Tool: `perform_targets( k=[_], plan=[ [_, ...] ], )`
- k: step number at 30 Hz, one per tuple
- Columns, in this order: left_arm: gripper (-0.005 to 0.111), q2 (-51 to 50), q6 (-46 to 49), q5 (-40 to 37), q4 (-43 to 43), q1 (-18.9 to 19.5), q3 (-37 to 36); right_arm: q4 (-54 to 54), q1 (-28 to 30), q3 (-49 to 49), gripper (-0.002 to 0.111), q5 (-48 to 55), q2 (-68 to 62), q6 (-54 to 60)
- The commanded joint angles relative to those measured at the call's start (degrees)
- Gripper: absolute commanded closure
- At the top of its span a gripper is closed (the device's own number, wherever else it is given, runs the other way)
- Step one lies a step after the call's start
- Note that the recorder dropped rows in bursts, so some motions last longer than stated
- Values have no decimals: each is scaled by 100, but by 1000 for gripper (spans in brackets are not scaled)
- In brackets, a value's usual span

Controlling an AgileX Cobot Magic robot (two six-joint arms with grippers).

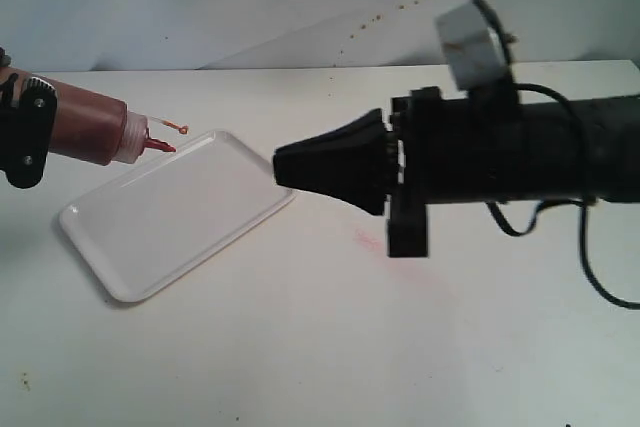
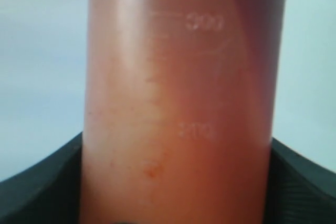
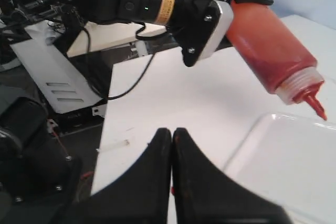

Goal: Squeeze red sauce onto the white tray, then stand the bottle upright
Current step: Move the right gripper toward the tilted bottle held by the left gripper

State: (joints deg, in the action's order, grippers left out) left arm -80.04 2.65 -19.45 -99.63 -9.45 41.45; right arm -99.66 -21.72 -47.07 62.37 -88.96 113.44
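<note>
My left pincer [image 1: 28,133] is clenched round the squeeze bottle [image 1: 92,127], gripping near its base. The bottle's long axis is close to level, tipped slightly down. Its nozzle [image 1: 160,145] points away from the pincer toward the white tray [image 1: 170,222], tip over the rim on the bottle's side. Tray reads bare white, no drops seen. My right pincer [image 1: 287,169] is pressed together on nothing, just beside the tray's opposite edge. Judgement: the squeeze falls to the left arm, and steeper tilt would aim further inward.
</note>
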Motion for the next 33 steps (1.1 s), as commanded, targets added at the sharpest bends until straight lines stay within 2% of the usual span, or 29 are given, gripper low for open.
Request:
perform_targets(
  k=[1, 3, 5, 7, 10, 12, 20, 28, 33],
  plan=[
    [107, 82, -66, -182, -31, -11, 18, -28, -238, -718, 105, -1230, -622, 107],
    [107, 82, -55, -182, -31, -11, 18, 231, -238, -934, 97, -1589, -814, 195],
    [107, 82, 12, -182, -31, -11, 18, 528, -238, -1112, 83, -1784, -1007, 195],
    [107, 82, 99, -182, -31, -11, 18, 770, -238, -1292, 59, -1911, -1175, 360],
    [107, 82, 99, -182, -31, -11, 18, 783, -287, -1500, 17, -2010, -1418, 644],
    [107, 82, 111, -196, -31, -11, 18, 783, -376, -1620, 3, -2324, -1550, 655],
    [107, 82, 243, -196, -31, -11, 18, 759, -1018, -2224, 3, -2742, -2029, 950],
    [107, 82, 256, -196, -31, -11, 18, 881, -1862, -3132, 3, -3990, -2465, 935],
    [107, 82, 331, -196, -31, -11, 18, 933, -2123, -3453, 3, -4570, -2722, 935]
  ],
)
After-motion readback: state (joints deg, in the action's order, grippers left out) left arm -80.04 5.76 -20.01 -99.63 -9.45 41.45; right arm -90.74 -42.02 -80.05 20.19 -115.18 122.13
